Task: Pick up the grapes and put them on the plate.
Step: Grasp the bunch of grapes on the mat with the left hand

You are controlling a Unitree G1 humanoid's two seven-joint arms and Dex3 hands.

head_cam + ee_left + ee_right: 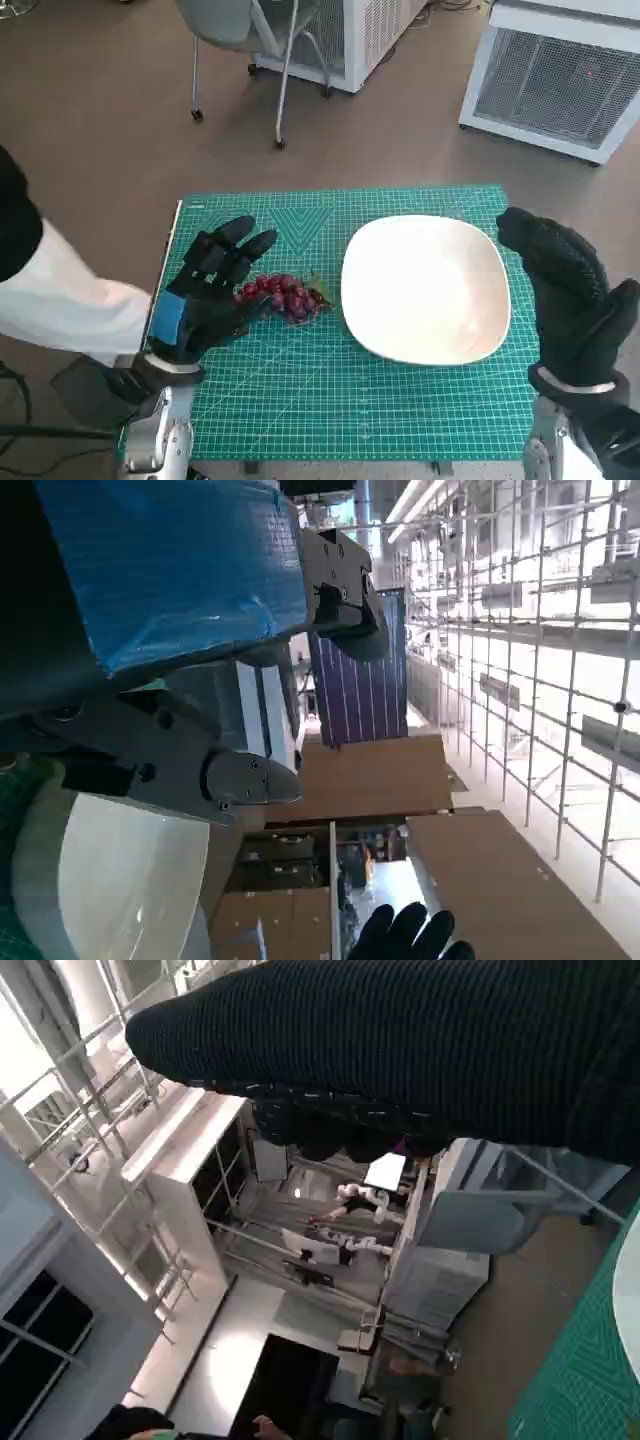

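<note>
Not yet reaching for grapes (288,296): left hand (205,292) beside them, fingers (240,240) spread wide, empty. Next: closing round bunch, lifting to plate (425,288).

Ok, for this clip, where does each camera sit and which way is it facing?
Head view: on the robot's head, looking steeply down at the green mat, grapes and plate; shows left hand by the grapes and right hand beside the plate.
Left wrist view: behind the left hand, turned sideways, facing across the plate toward the room.
Right wrist view: behind the right hand, aimed out into the room; mat corner shows.
Shared: head and left wrist views both show the plate and the right hand.
</note>
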